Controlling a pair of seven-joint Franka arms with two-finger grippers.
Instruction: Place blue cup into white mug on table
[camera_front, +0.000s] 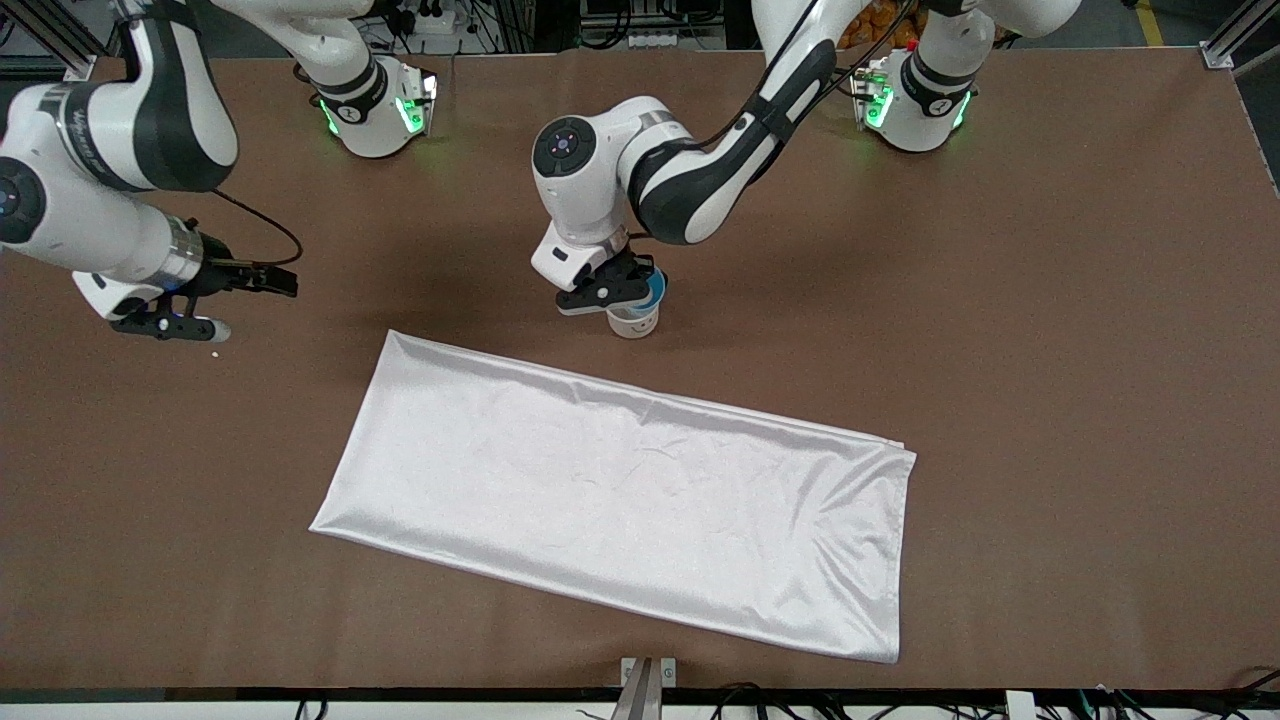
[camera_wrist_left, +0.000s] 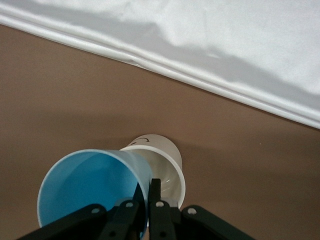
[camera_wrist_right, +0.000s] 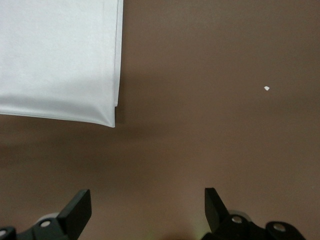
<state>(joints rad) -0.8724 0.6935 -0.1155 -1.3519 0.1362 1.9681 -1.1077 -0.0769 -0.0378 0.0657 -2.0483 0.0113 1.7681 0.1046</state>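
Note:
My left gripper (camera_front: 628, 288) is shut on the rim of the blue cup (camera_front: 655, 290), one finger inside the cup and one outside. It holds the cup tilted just over the white mug (camera_front: 633, 322), which stands upright on the brown table (camera_front: 1050, 300) close to the white cloth's edge. In the left wrist view the blue cup (camera_wrist_left: 90, 192) overlaps the mug's (camera_wrist_left: 167, 165) rim and my left gripper (camera_wrist_left: 145, 192) pinches the cup's wall. I cannot tell whether the cup's base is inside the mug. My right gripper (camera_front: 262, 277) moves open and empty over bare table at the right arm's end; its open jaws show in the right wrist view (camera_wrist_right: 145, 207).
A large shiny white cloth (camera_front: 620, 490) lies flat, nearer the front camera than the mug; it also shows in the left wrist view (camera_wrist_left: 200, 40) and the right wrist view (camera_wrist_right: 55, 55). A tiny white speck (camera_front: 213, 355) lies on the table under the right gripper.

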